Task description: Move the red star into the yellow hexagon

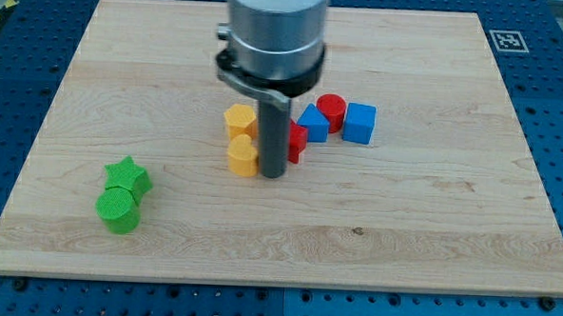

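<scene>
The red star (297, 140) lies near the board's middle, partly hidden behind my rod. My tip (271, 174) rests on the board just left of the star and right next to the lower yellow block (242, 157). An upper yellow block (240, 119), which looks hexagonal, sits just above the lower one, touching it. The rod stands between the yellow blocks and the red star.
A blue block (313, 121), a red cylinder (330, 111) and a blue cube (359, 122) cluster right of the star. A green star (128, 177) and a green cylinder (118, 210) sit at the lower left. The wooden board (431, 231) lies on a blue perforated table.
</scene>
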Motion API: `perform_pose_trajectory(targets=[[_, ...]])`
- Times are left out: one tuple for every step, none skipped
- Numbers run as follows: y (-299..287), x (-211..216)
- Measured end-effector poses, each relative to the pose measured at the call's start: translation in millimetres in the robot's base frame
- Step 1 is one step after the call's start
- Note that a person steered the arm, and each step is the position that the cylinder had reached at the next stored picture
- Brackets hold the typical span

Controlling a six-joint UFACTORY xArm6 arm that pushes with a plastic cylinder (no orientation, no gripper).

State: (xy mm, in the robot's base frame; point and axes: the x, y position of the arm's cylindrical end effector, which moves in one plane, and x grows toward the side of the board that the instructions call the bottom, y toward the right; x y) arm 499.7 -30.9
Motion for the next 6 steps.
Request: perform_pose_trajectory(targets=[[-12,-3],[55,6],[83,3],[53,-23],[5,-38],[-11,-62]])
